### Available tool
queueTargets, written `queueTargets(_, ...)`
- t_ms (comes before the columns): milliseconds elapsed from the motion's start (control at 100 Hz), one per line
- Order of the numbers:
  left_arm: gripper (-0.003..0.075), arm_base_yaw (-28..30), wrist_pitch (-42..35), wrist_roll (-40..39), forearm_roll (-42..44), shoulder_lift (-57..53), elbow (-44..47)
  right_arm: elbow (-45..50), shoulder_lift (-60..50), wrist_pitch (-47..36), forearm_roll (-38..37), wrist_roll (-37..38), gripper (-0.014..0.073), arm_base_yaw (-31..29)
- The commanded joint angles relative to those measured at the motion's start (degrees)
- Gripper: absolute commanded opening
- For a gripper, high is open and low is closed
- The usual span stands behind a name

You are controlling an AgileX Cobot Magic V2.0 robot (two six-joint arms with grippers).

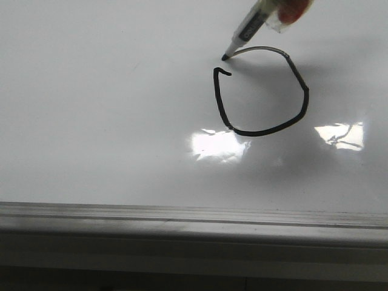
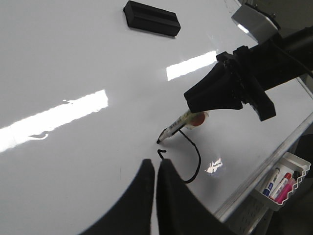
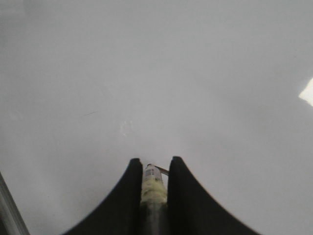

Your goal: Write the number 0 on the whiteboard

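The number 0 (image 1: 260, 132) is a thin black loop on the whiteboard (image 1: 91, 121), with a small hook at its upper left and a fainter grey top stroke. A small gap separates the hook from the end of the top stroke. A marker (image 1: 245, 33) slants down from the upper right, and its tip rests at the left end of that faint stroke. My right gripper (image 3: 155, 164) is shut on the marker (image 3: 154, 181). In the left wrist view it (image 2: 195, 105) hangs over the loop (image 2: 197, 161). My left gripper (image 2: 155, 164) is shut on nothing, well away from the loop's hook.
A grey metal rail (image 1: 194, 218) runs along the board's near edge. A black eraser (image 2: 151, 18) lies on the far part of the board. A white tray (image 2: 299, 165) with spare markers hangs past the board's edge. Bright glare patches (image 1: 218, 145) lie below the loop.
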Motion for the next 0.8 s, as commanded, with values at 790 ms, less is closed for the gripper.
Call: queueTargets(790,-0.002,-0.07,-3.87,-0.67,-0.47,0.57,-1.35,-0.97,0.14,3.65,-2.34,-1.01,-0.0048,1.69)
